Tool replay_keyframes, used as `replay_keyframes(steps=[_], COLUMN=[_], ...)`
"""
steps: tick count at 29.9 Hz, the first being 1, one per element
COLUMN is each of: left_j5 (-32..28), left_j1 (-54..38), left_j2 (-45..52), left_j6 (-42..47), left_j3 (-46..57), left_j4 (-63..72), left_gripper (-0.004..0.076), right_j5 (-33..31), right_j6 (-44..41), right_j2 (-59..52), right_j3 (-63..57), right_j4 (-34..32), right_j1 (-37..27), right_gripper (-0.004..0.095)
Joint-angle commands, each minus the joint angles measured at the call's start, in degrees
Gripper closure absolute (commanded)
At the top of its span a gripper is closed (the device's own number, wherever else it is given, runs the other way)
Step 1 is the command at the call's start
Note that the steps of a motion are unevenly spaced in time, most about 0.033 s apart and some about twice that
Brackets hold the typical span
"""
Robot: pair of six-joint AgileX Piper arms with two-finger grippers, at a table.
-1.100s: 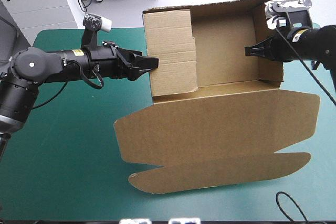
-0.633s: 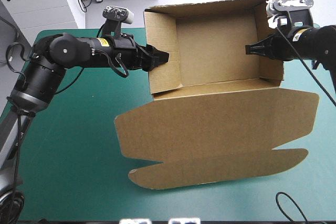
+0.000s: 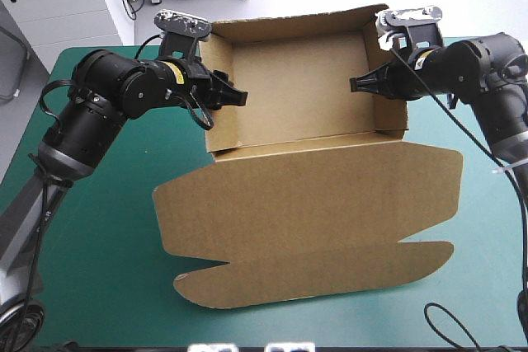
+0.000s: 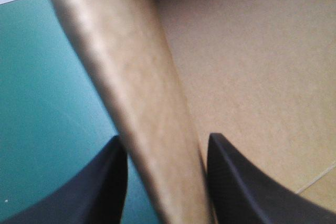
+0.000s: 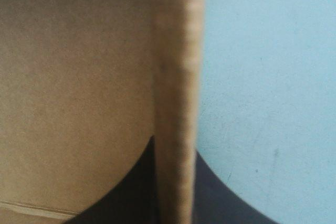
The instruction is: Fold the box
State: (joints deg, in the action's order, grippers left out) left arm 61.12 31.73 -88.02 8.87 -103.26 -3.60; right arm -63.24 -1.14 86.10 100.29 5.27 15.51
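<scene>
Brown board: the box (image 3: 305,204) sat mid-tabletop (image 3: 91,253), its tray toward the far edge and its lid flat toward the near one, with bare teal-green on both sides. Reaching in level from the left, the left pincer (image 3: 239,98) was closing on the tray's left wall. The right pincer (image 3: 355,86) pinched the right wall—one black finger inside, one outside.

The high view is bright and evenly lit from above — the box (image 3: 305,204) throws only a thin, soft shadow on the teal-green cover (image 3: 99,269) along its near edge. In both wrist views the box wall, very near to the lens, is blurred and out of focus — the board behind it looks slightly clearer.
</scene>
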Motion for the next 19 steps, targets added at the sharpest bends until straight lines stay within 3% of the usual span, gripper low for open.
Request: replay_keyframes(steps=[1, 6, 13, 19], left_j5=[-2.6, -2.6, -2.6, -2.7], left_j1=[0.3, 0.3, 0.3, 0.3], left_j2=[1.9, 1.0, -1.8, -6.2], left_j6=[1.0, 0.9, 0.6, -3.0], left_j3=[-1.7, -1.7, -1.4, -1.4], left_j4=[-0.7, -0.5, -0.1, 5.0], left_gripper=[0.0547, 0.0686, 0.0694, 0.0711], right_j5=[4.0, 4.2, 2.5, -2.8], right_j6=[-0.5, -0.5, -0.1, 1.1], right_j2=[-1.4, -1.0, -0.2, 2.9], right_j3=[1.7, 1.7, 1.7, 1.7], right_j4=[2.9, 3.5, 1.7, -0.2], right_j1=[0.1, 0.1, 0.1, 0.1], right_gripper=[0.0916, 0.0916, 0.0916, 0.0916])
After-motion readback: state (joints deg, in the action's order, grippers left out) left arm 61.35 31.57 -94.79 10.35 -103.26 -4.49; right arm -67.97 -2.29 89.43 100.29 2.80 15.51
